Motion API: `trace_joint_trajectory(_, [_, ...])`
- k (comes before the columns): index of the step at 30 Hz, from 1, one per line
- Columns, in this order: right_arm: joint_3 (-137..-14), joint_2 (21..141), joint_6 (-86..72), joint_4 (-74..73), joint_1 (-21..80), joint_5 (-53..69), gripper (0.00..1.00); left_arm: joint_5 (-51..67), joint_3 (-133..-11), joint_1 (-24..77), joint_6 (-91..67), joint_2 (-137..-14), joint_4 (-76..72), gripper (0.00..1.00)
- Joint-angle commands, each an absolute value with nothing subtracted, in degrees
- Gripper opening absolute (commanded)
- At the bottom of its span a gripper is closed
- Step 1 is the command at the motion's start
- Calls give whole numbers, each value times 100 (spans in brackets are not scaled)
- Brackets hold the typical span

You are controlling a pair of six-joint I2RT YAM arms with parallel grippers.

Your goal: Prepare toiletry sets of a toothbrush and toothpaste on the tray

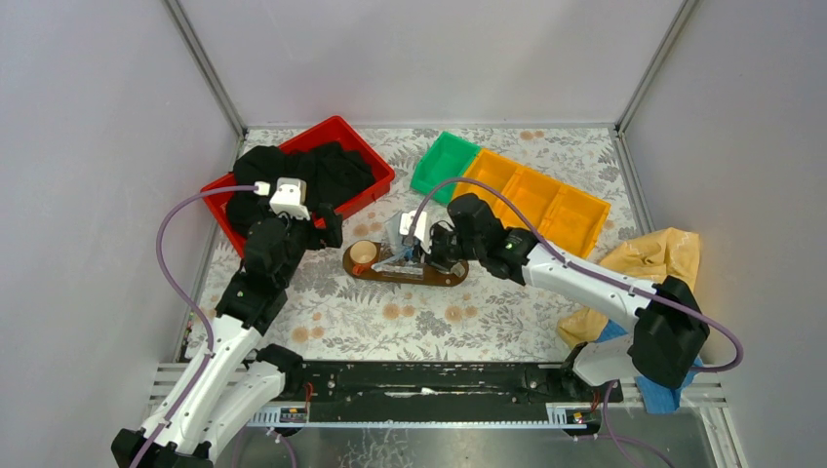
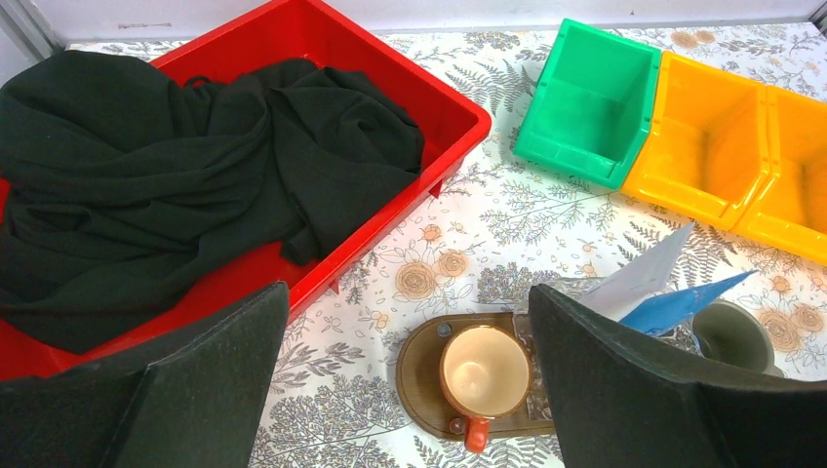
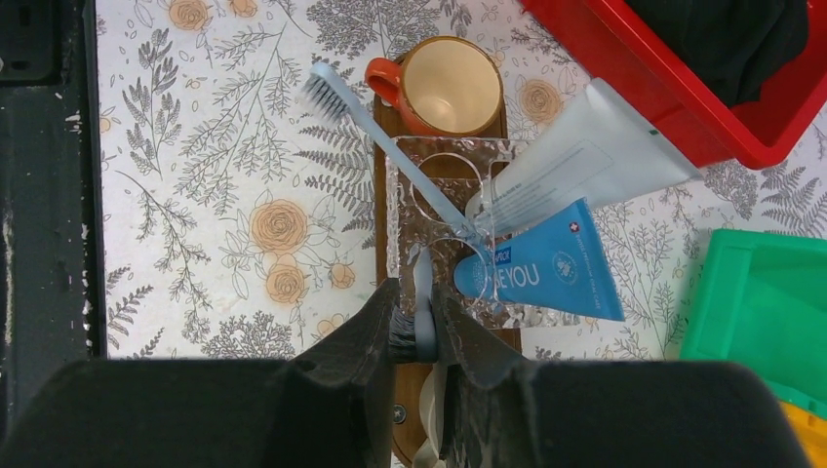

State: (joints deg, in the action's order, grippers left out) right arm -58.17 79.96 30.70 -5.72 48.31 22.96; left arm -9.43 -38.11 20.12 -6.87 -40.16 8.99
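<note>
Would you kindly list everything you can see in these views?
tray: one, dark brown, table centre
orange cup: one, on the tray
clear holder: one, mid-tray
whitish toothpaste: one, propped in the holder
blue toothpaste: one, beside the whitish one
leaning toothbrush: one, pale grey, in the holder
gripped toothbrush: one, grey, in the right claw
dark cup: one, beyond the holder
red crate: one, far left
black cloth: one, in the crate
green bin: one, far centre
yellow bins: three, beside the green bin
tan bag: one, right edge
left claw: open
right claw: shut on the gripped toothbrush
</note>
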Motion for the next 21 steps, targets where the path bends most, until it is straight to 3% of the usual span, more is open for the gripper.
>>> trace_joint_trajectory(1, [-5754, 7731, 3387, -528, 5079, 2056, 16, -912, -3752, 1951, -651, -4000, 514, 100])
trace_joint_trajectory(8, [-5687, 7644, 3612, -438, 5273, 1446, 12, -893, -3753, 1942, -659, -4017, 510, 100])
trace_joint_trajectory(21, [-5552, 7699, 3701, -286, 5317, 1356, 14, -882, -3753, 1925, -675, -4017, 510, 100])
